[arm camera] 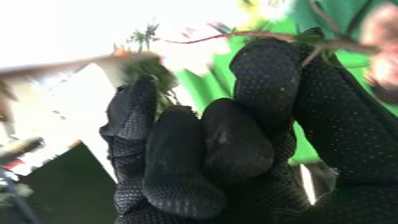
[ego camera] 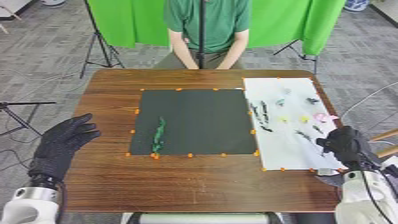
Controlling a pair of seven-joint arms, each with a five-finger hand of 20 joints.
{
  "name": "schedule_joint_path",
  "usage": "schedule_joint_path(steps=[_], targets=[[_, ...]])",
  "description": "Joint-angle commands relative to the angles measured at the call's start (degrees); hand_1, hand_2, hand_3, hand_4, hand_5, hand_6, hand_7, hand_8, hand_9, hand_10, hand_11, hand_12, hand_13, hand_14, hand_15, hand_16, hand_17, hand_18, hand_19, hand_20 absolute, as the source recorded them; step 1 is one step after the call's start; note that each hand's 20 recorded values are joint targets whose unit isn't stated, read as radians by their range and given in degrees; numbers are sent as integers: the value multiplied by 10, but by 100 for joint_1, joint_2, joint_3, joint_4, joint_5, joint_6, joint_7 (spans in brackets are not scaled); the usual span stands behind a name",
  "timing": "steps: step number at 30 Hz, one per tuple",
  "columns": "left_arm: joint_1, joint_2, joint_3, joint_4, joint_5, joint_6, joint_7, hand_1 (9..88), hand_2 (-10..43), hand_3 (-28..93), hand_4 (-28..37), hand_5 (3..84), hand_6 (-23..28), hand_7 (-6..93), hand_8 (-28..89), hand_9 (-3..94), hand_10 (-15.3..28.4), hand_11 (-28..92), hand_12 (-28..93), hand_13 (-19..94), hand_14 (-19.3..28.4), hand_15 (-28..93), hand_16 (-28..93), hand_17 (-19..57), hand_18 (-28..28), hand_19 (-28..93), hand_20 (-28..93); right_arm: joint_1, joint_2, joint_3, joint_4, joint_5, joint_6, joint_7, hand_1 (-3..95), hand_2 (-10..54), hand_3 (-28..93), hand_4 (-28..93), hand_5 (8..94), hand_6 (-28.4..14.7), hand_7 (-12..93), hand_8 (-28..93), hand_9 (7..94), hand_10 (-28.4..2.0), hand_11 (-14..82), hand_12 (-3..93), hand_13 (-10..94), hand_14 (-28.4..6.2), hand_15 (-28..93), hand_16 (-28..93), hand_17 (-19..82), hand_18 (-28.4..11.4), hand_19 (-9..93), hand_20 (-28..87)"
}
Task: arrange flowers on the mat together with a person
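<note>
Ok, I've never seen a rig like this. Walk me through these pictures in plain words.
This is a robot with two white arms, each ending in a hand gloved in black. The head view looks forward and down from the robot's head; the right wrist view comes from a camera on its right wrist, so that glove looms large.

On the brown table lies a dark mat, with a green sprig on its left part. To its right, a white sheet holds small flowers and sprigs, such as a pink flower.

The left hand, fingers relaxed, is at the table's left side. The right hand, by the sheet, appears to pinch a thin brown stem.
</note>
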Motion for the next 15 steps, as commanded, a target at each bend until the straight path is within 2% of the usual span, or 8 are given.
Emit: schedule_joint_path(steps=[1,7,12,13,14,15], targets=[[156,5,-38,-17,6,26,-71,309,79,692,-206,483,61,231,-89,436,167,347,183,399,191,498,-7,-3,241,595,63,1607,359,-1019,-356,-195,162,-400,358,-84,873,-157,835,7,634,117,879,-99,732,418,816,-108,898,314,388,-211,869,403],[191,-7,-2,-36,13,62,-87,309,79,693,-207,482,61,231,-88,436,167,347,183,399,192,497,-7,-3,241,596,63,3501,-62,-2900,-9,-321,-735,-512,347,-72,878,-128,849,4,646,71,891,-99,737,417,830,-107,905,313,400,-213,877,399],[139,-23,52,-21,21,58,-132,309,79,693,-207,483,60,231,-89,436,167,347,183,399,191,498,-7,-3,241,596,63,4396,-638,-3972,343,-333,-1696,-510,346,-71,878,-123,852,6,651,54,898,-97,735,417,839,-104,904,311,410,-215,883,393],[147,-13,67,-19,11,77,-101,309,79,692,-207,483,60,231,-88,436,167,347,183,398,191,497,-7,-3,241,596,63,4589,-746,-4222,451,-356,-1784,-461,346,-70,878,-124,854,7,650,50,899,-97,734,416,841,-105,904,310,412,-215,884,392],[160,-25,54,-29,28,72,-138,309,80,693,-207,483,60,231,-88,436,167,347,183,398,191,497,-8,-3,241,595,63,4688,-882,-4342,514,-389,-2065,-427,347,-70,878,-125,855,7,650,45,900,-96,734,416,842,-104,903,309,414,-215,885,390],[148,-18,78,-20,12,83,-110,309,80,693,-207,483,60,231,-88,436,167,348,184,399,191,497,-7,-3,241,595,63,4831,-952,-4521,592,-412,-2214,-439,346,-70,878,-125,855,8,650,43,900,-96,733,416,843,-104,903,309,415,-215,886,389]])
